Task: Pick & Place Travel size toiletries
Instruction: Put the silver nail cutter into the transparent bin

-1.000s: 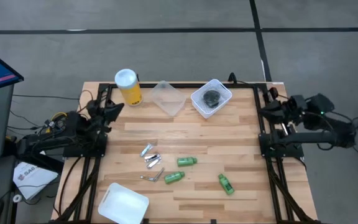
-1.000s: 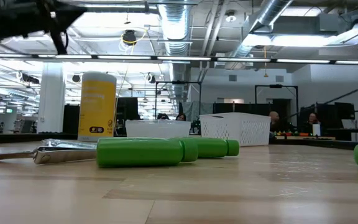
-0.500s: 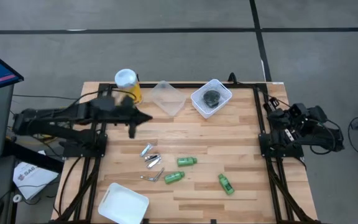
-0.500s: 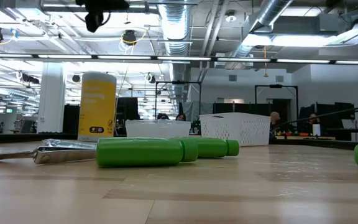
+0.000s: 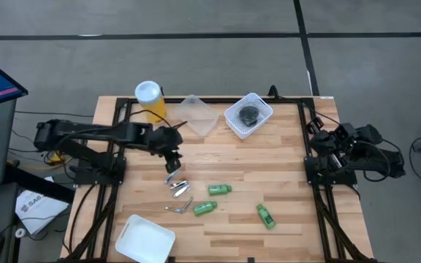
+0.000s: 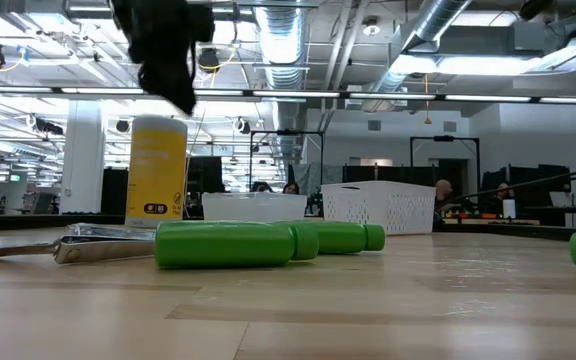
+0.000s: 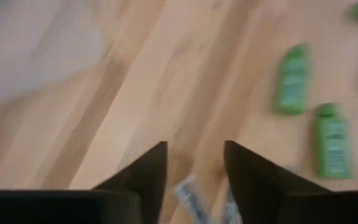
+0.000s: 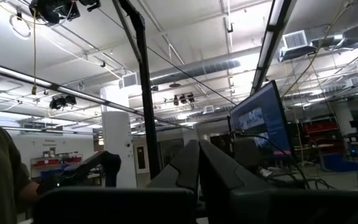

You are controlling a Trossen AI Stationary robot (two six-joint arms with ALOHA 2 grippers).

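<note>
Three green mini bottles (image 5: 219, 189), (image 5: 205, 208), (image 5: 266, 216) lie on their sides on the wooden table, and a few slim silvery nail clippers lie just left of them. A dark round piece (image 5: 248, 114) sits inside the white basket at the far edge. My left gripper (image 5: 172, 156) hangs open above the far end of the silvery clippers, touching nothing. Its wrist view shows the clippers (image 7: 188, 196) between its fingers and two bottles (image 7: 293, 78), (image 7: 332, 140) beyond. My right gripper (image 8: 197, 163) is shut, folded back at the table's right edge.
A tall yellow canister (image 5: 150, 101) with a white lid, a clear tub (image 5: 198, 114) and the white basket (image 5: 258, 102) stand along the far edge. A white tub (image 5: 145, 238) sits at the near left corner. Bare wood lies between the bottles and the far containers.
My left arm has swung out from the table's left edge toward the middle and come down over the silvery clippers. My right arm has shifted only slightly at the right edge. The toiletries have not moved.
</note>
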